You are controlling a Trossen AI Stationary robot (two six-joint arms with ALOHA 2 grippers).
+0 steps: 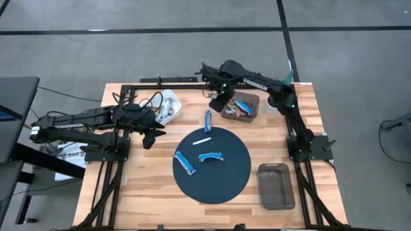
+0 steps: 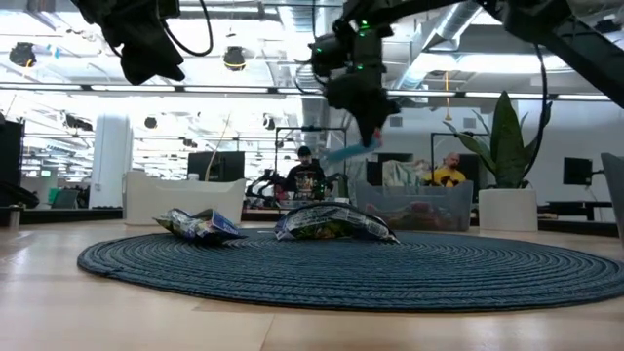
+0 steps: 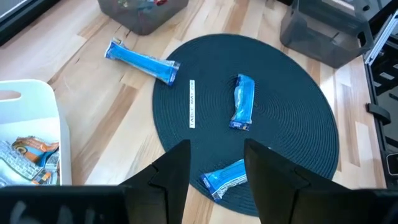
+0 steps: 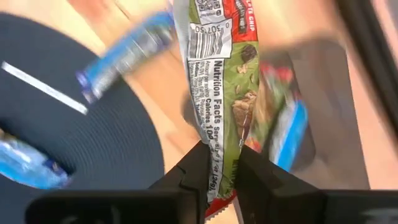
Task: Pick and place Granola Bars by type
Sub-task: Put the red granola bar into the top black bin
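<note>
Right wrist view gives me right gripper [image 4: 219, 163] pinching green-red granola bar [image 4: 227, 81]; high view hides it. Left gripper [image 3: 214, 171] agape, empty.

three blue bars [image 1: 184, 163], one round mat [image 1: 231, 179], three bins [image 1: 276, 186], one white strip [image 1: 201, 141]

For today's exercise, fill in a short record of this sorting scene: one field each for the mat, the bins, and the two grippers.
mat: round dark mat with two blue bars and a thin white strip on it; a third blue bar at its far edge
bins: white bin holds multicoloured bars; brown bin holds mixed bars; grey bin
right gripper: pinching a green-and-red bar near the brown bin
left gripper: open, beside the white bin
</note>
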